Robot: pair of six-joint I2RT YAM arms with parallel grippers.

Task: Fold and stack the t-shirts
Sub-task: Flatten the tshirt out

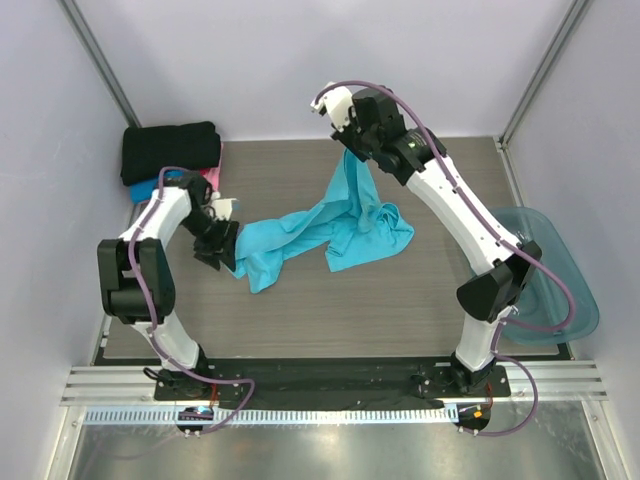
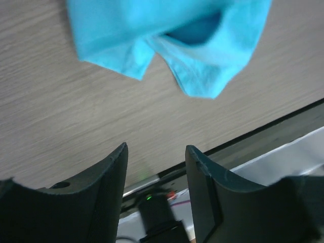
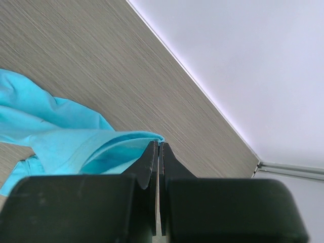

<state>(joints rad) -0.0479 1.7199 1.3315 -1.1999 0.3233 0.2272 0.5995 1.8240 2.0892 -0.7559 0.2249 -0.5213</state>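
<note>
Now, step: opening out the turquoise t-shirt (image 1: 335,225) for folding; it hangs bunched from one pinched edge, its lower part trailing on the table (image 1: 420,300).
Folded t-shirts (image 1: 170,152): stacked far left of the turquoise t-shirt, black on top.
Left gripper (image 2: 156,152): fingers wide apart, empty, just beside its left end.
Right gripper (image 3: 158,148): fingers pressed together on its raised far edge.
Next move: likely a grasp on that left end, so both arms can stretch it flat.
</note>
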